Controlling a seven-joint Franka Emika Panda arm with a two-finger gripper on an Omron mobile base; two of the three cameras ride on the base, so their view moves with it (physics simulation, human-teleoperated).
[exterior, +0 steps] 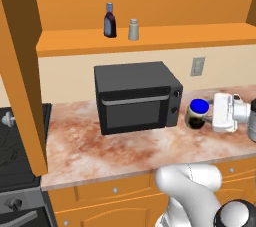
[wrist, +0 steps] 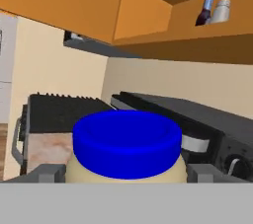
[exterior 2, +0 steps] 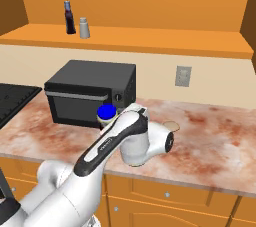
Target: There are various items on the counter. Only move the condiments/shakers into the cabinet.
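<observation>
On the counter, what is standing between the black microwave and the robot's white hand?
The blue-lidded jar stands there, between the microwave and the gripper. The left base view shows it best; in the hand view the jar sits between the finger tips.

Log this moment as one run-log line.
pincer: open, straddling blue-lidded jar | jar: on counter | bottle, shaker: on cabinet shelf

Even bright rendered light, soft shadows, sharp, no glare.
</observation>
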